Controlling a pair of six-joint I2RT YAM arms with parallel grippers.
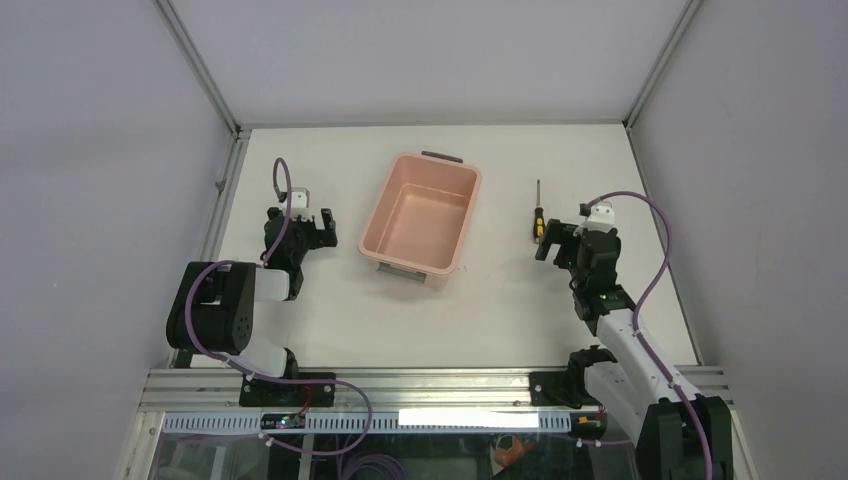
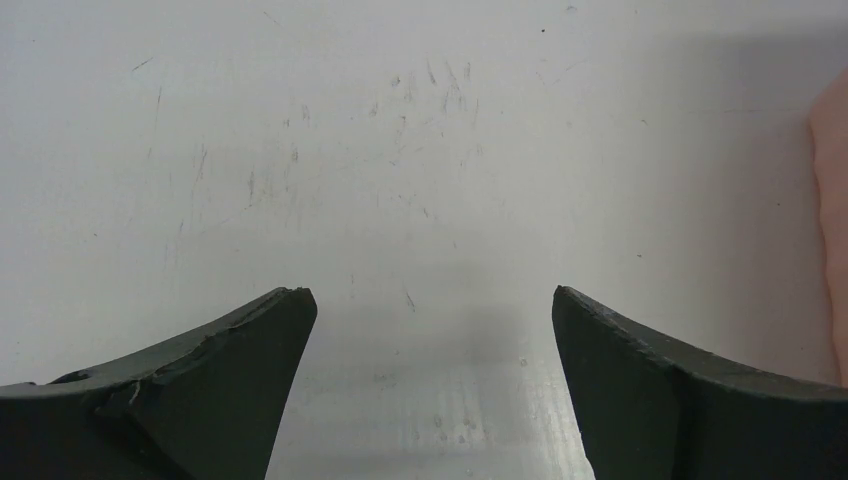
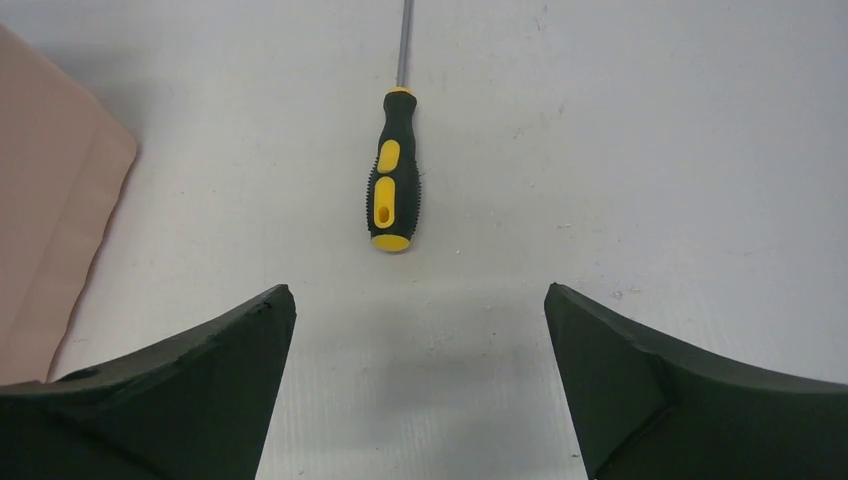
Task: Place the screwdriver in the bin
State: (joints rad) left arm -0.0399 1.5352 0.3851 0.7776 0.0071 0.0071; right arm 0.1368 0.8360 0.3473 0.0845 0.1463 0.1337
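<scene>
The screwdriver lies flat on the white table to the right of the bin, its black-and-yellow handle nearest me and its thin shaft pointing away. The salmon-pink bin stands in the middle of the table, empty, with a dark handle at each short end; its edge shows in the right wrist view and the left wrist view. My right gripper is open and empty, just short of the handle's end. My left gripper is open and empty over bare table left of the bin.
Grey walls with metal frame rails enclose the table on the left, back and right. An aluminium rail runs along the near edge by the arm bases.
</scene>
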